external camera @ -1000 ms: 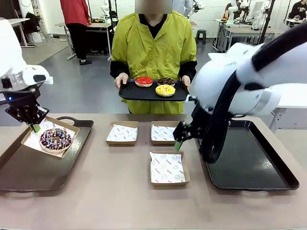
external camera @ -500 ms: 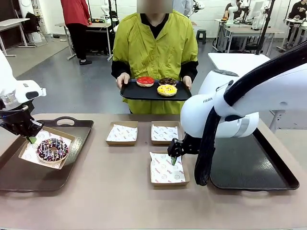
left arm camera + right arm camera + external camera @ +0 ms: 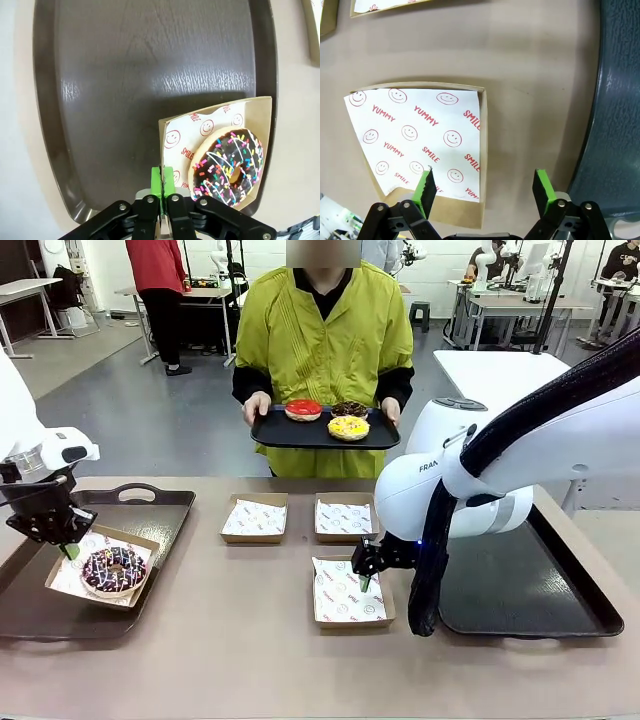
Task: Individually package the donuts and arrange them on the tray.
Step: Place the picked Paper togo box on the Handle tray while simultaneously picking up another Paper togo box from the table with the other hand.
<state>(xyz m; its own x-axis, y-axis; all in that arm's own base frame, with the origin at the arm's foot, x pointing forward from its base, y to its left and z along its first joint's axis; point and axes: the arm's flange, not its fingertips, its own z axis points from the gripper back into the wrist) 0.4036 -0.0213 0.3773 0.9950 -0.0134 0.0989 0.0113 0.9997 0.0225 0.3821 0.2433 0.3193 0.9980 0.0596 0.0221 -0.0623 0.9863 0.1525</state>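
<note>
The left gripper (image 3: 68,548), clenched on the rim of the carton (image 3: 60,575), moves the purple donut (image 3: 113,568) by its packaging, sparing the icing, on the left tray (image 3: 150,510). Right of that tray, the right gripper (image 3: 365,568) hangs released over an empty carton (image 3: 350,592), probably to take it. Beyond, three donuts (image 3: 347,427) wait on the person's tray (image 3: 270,432).

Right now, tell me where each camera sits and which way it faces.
Front: fixed between the arms, facing the person holding a serving tray; left gripper and right gripper show.
Left wrist: looks down its shut gripper, pinching the donut box, onto the left tray.
Right wrist: looks down its open gripper at the empty box.
Shared: front and left wrist both show the purple donut.
</note>
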